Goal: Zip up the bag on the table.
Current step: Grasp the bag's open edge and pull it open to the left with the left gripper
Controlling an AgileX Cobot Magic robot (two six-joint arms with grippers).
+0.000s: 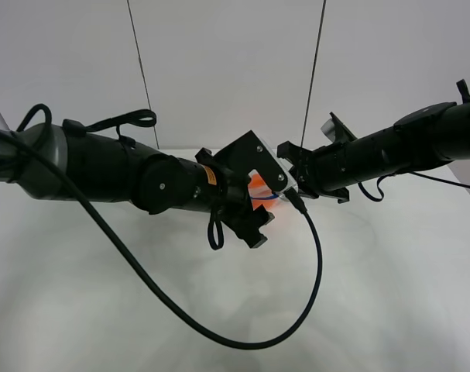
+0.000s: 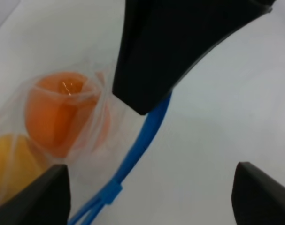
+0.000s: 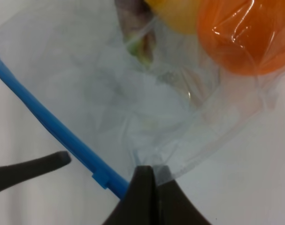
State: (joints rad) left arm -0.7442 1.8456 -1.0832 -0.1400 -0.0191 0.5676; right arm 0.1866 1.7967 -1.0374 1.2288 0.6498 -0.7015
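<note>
- The bag lies on the bench toward the far edge, about midway between the left and right edges. In the high view the 2 arms hide most of it.
- The right pincer has its fingers pressed together on a gathered fold of plastic at the bag's edge, just beside the blue zipper strip. I judge this to be the anchoring hold.
- The left pincer is spread wide and grips nothing. Its 2 fingers stand on either side of the strip, with the slider tab between them.
- Progress, as a judgement: the bracing is done and the zipping itself is barely begun or not begun. Past the slider the strip seems to fork into 2 strands, so that stretch looks open. How much of the rest is sealed I cannot tell.
- The orange and the yellow fruit lie well away from the strip, with slack plastic between, which may pucker under a pull.
- Room: the 2 pincers sit very close over the bag, so little space lies between them. Toward the near edge and both near corners the bench is bare apart from the black cable, which loops across it.
</note>
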